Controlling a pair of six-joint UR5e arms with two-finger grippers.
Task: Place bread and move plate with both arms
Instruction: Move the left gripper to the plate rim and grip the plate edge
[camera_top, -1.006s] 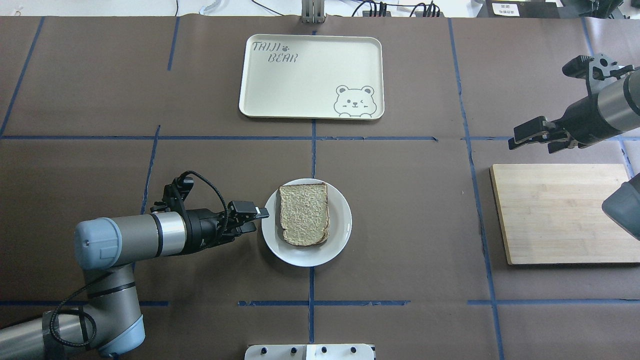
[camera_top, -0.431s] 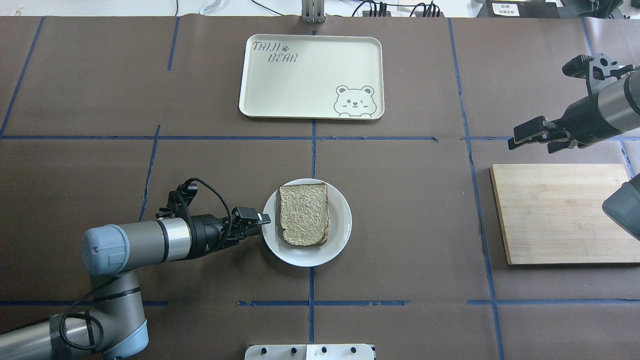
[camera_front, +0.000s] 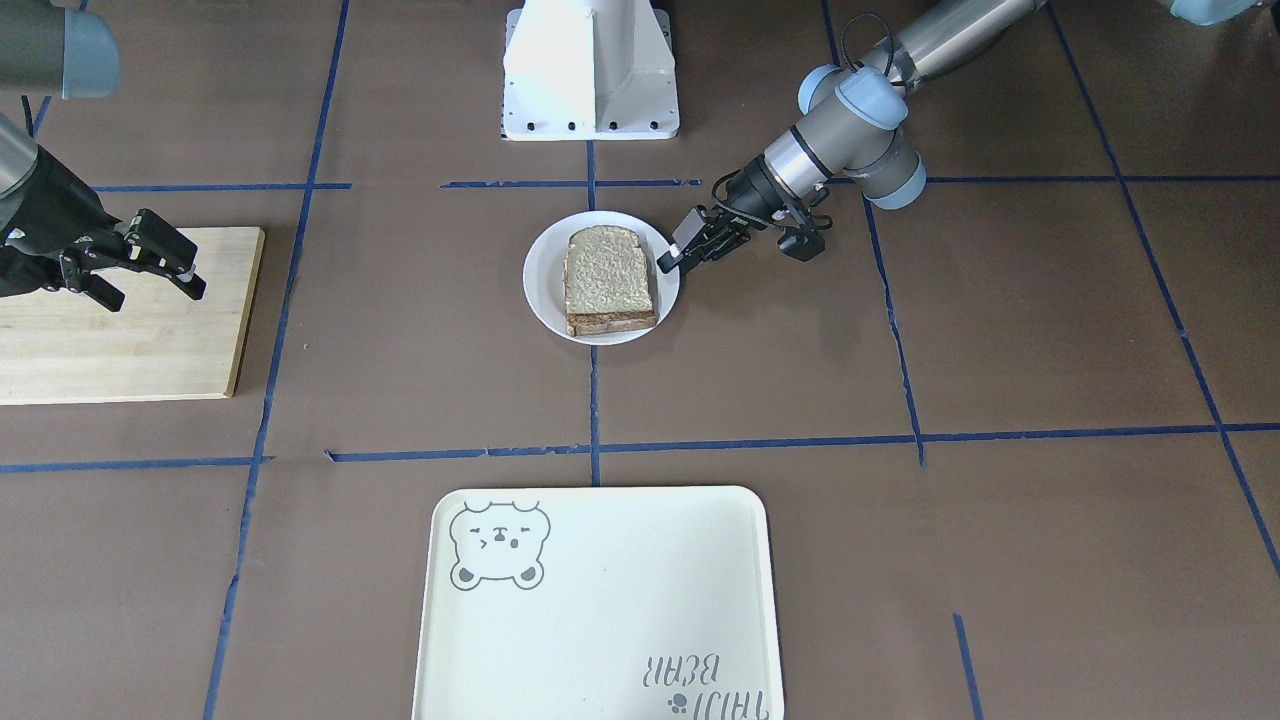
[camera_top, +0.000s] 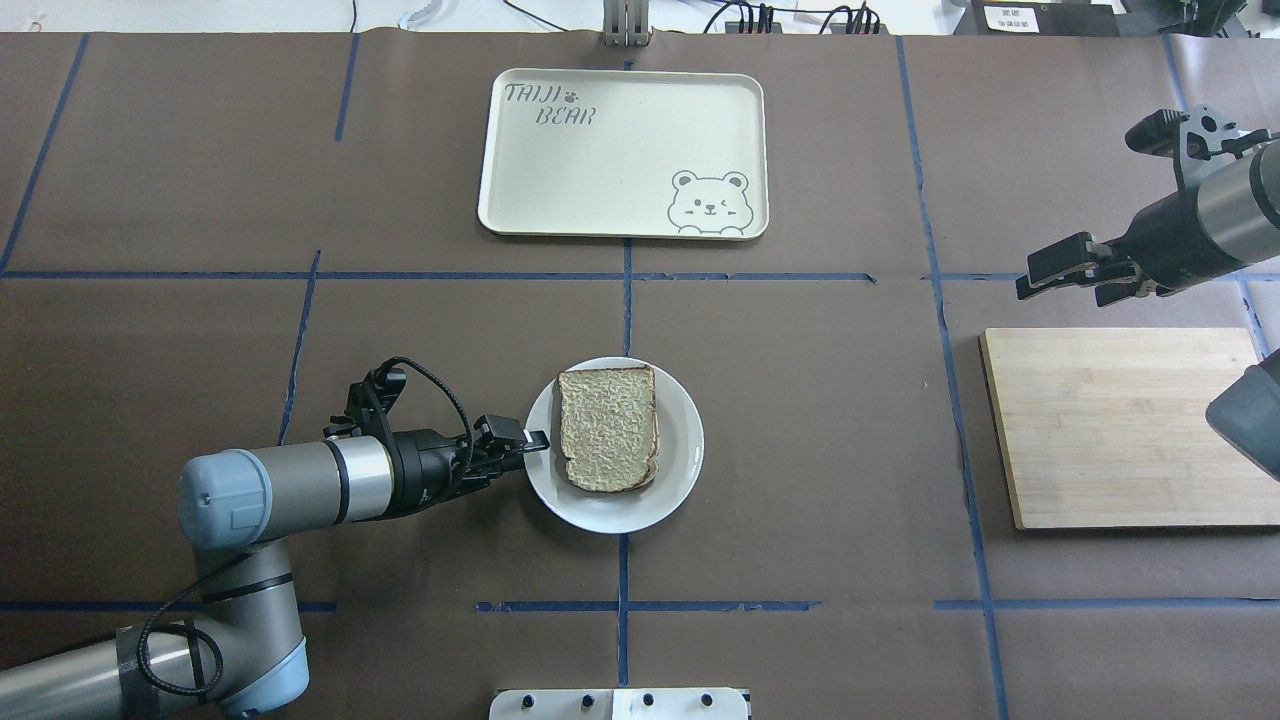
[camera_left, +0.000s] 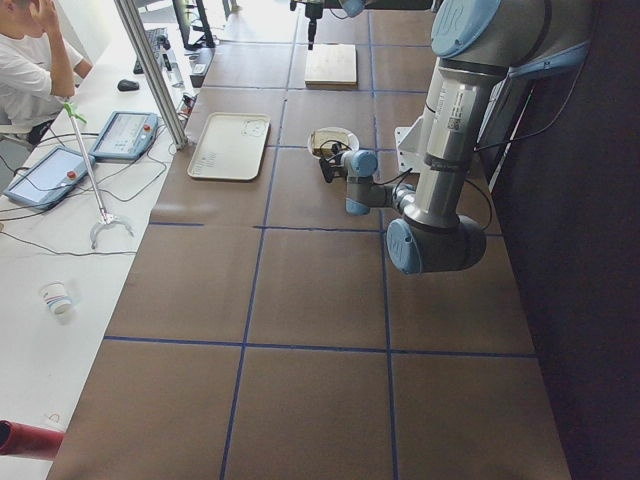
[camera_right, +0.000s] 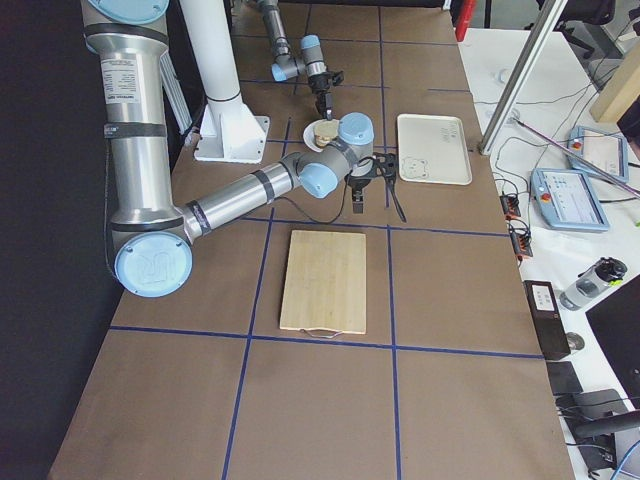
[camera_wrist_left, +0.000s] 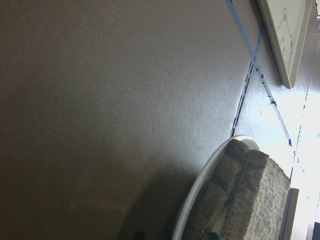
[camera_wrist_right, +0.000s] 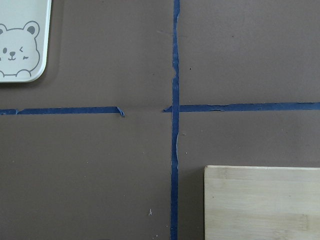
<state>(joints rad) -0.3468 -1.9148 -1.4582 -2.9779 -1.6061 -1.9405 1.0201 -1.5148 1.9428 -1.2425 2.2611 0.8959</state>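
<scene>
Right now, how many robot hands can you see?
2. The left hand is at the white plate's rim, beside the bread. The right hand hangs near the wooden board's far edge.

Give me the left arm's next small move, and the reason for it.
Probably close the jaws on the plate's rim. The bread already lies on the plate, and the left gripper sits at the rim on the left arm's side with its jaws apart, the upper one seemingly just over the edge. A grasp looks due before any lift.
</scene>
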